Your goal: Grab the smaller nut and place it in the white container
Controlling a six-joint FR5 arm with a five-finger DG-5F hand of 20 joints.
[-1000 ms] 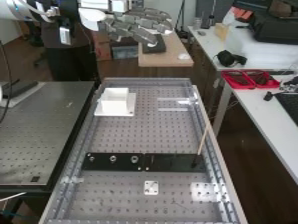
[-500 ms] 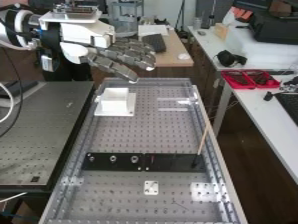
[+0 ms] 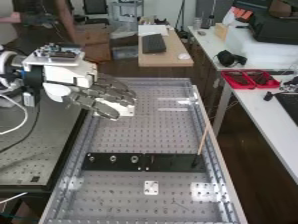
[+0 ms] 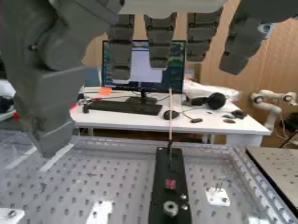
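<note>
A big grey metal table with holes (image 3: 133, 135) holds a long, flat black strip (image 3: 169, 162). The dark grey robot hand (image 3: 100, 100), empty, fingers straight and wide, partly hides the white plastic container (image 3: 125, 110). The smaller round metal nut (image 3: 91, 159) sits by one strip end.

Red trays (image 3: 241, 86) and black headphones (image 3: 229, 59) sit on a white desk (image 3: 261, 112); a monitor (image 4: 140, 65) stands behind a dark keyboard (image 4: 124, 106).

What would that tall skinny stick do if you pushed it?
The stick stands straight without drooping, so it's probably stiff, not floppy. It's very thin, so a hard push might snap it. It stands tall on the black strip, so pushing near its top could tip it.
</note>
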